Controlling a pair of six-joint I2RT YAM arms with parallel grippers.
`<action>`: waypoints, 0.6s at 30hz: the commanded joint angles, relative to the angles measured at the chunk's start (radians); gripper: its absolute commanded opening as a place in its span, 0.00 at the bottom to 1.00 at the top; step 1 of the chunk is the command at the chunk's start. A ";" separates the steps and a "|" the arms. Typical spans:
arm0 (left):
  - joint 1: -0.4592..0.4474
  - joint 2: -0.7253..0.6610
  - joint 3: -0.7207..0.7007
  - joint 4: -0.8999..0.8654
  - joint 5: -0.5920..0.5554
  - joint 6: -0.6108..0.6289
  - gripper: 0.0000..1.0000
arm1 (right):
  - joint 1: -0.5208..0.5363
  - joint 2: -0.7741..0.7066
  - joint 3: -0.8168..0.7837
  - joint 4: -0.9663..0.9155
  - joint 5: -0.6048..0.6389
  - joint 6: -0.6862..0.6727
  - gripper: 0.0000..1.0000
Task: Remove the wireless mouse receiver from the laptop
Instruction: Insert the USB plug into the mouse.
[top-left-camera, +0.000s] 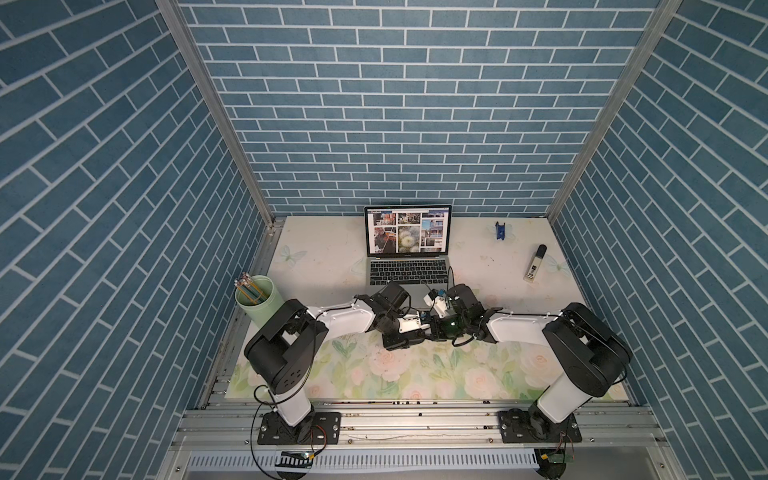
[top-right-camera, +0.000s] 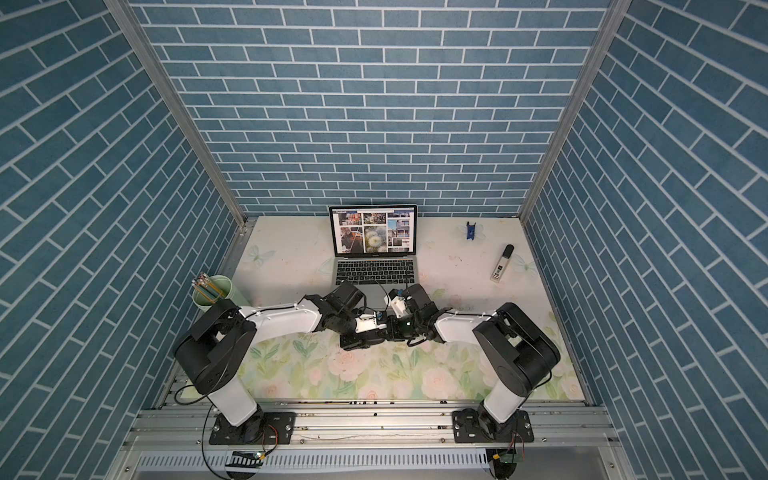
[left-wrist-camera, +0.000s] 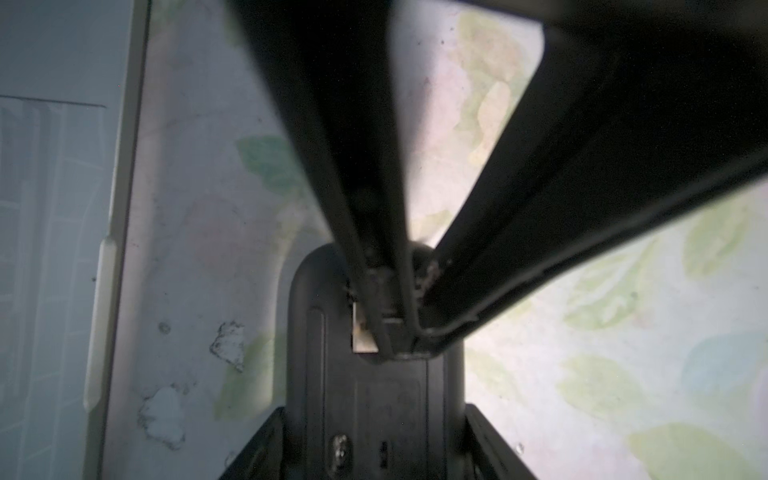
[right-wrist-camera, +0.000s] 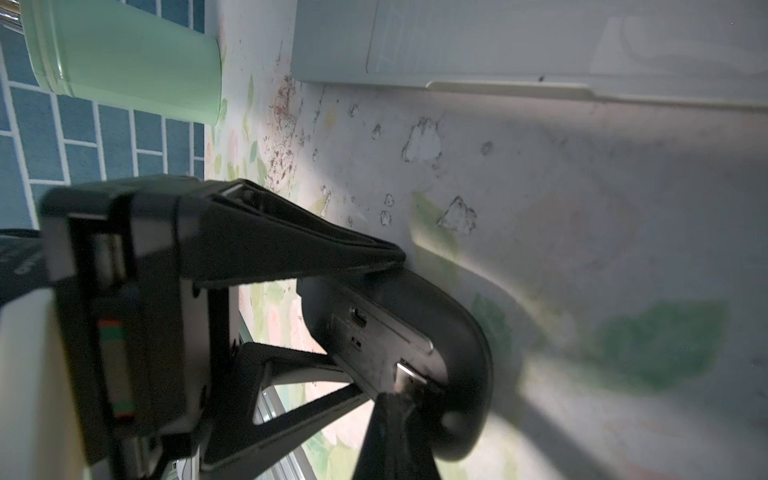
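Observation:
The laptop (top-left-camera: 409, 274) stands open at the back middle of the table, its screen a grid of photos; its front edge (right-wrist-camera: 540, 41) shows in the right wrist view. In front of it both arms meet. My left gripper (left-wrist-camera: 374, 411) holds the flat black mouse (left-wrist-camera: 316, 299), underside showing. The wireless mouse receiver (right-wrist-camera: 409, 374) shows as a small metal plug in a recess of that underside. My right gripper (right-wrist-camera: 397, 397) is shut, its tips meeting at the receiver's end. The fingers hide whether they pinch it.
A green cup (top-left-camera: 255, 301) with pencils stands at the left edge. A white stick with a black cap (top-left-camera: 535, 264) and a small blue clip (top-left-camera: 500, 231) lie at the back right. Blue brick walls close three sides.

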 joint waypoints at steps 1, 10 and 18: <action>-0.032 0.067 -0.043 -0.040 -0.025 0.026 0.48 | 0.025 0.042 0.049 0.046 0.014 -0.004 0.00; -0.032 0.069 -0.043 -0.041 -0.024 0.026 0.48 | -0.007 0.072 0.070 0.020 0.026 -0.023 0.00; -0.032 0.072 -0.046 -0.036 -0.024 0.023 0.48 | -0.029 0.123 0.030 0.131 -0.042 0.029 0.00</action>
